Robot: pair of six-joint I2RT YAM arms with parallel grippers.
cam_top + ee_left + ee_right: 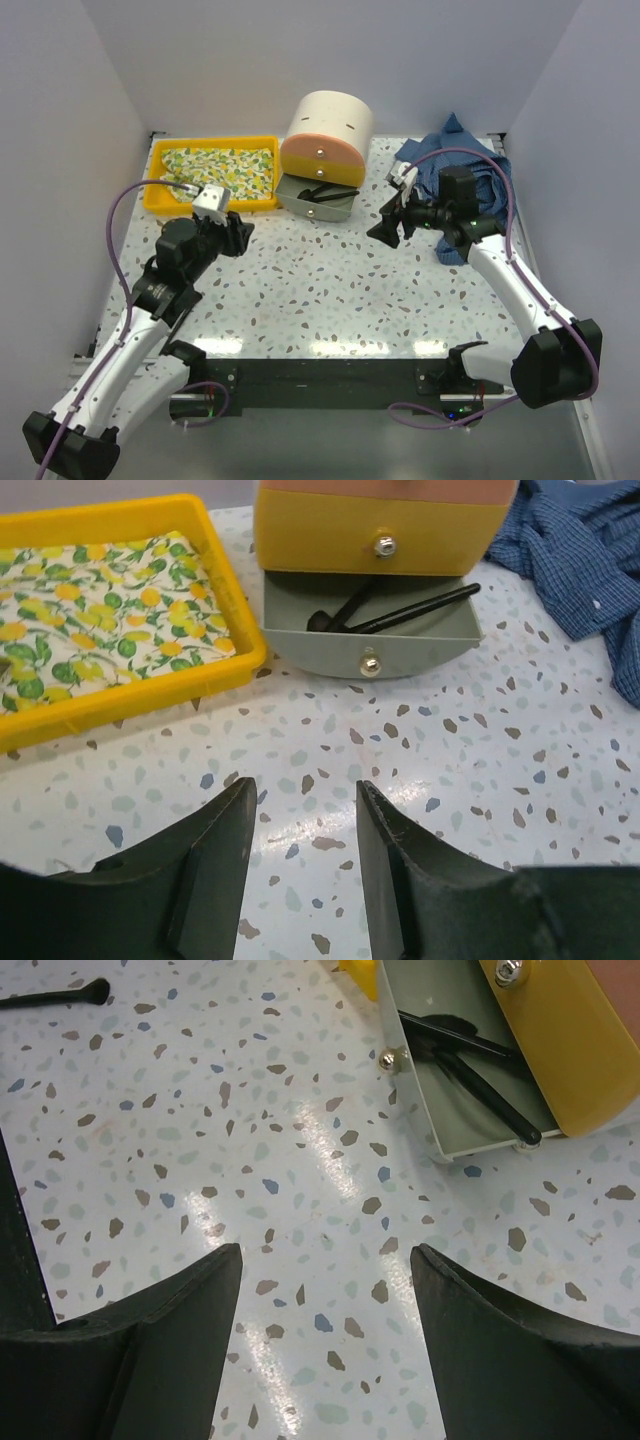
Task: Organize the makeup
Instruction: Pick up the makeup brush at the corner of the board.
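we see left gripper (305, 792) and right gripper (326, 1252) empty, jaws apart; thin black brushes (420, 605) lie in the open grey-green drawer (320, 656). likely next: push it shut.

Reaching forward with left arm (150, 300) and right arm (515, 285), angling both inward; holding left fingers (215, 850) parted, right fingers (480, 1330) spread wide, both empty.

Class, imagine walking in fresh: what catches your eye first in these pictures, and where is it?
The bright yellow plastic tray lined with a lemon-and-leaf cloth stands out at far left. Beside it, a round cream-and-peach drawer unit has its grey-green bottom drawer open, thin dark brushes inside. A crumpled blue checked cloth lies far right.
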